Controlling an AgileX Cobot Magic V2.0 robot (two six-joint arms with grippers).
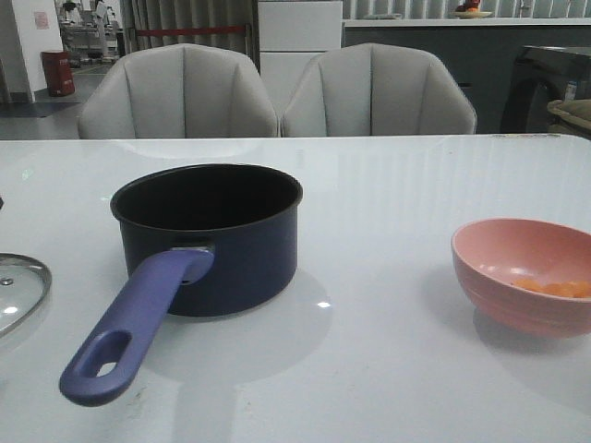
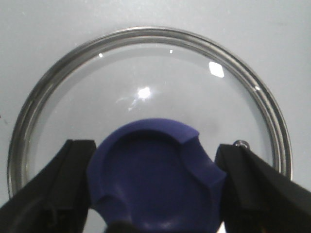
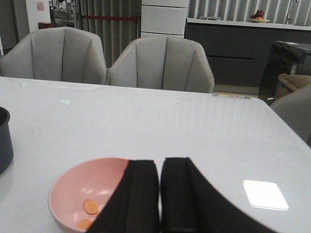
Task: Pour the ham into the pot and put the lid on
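The dark navy pot stands left of the table's middle, its blue-purple handle pointing to the near edge; its black inside looks empty. The glass lid lies flat on the table left of the pot, and only its right part shows in the front view. My left gripper is around the lid's blue knob, one finger against each side. A few orange ham slices lie in the pink bowl at the right. My right gripper hovers shut and empty by that bowl.
Two grey chairs stand behind the table's far edge. The pot's side shows at the edge of the right wrist view. Bare white tabletop lies between pot and bowl.
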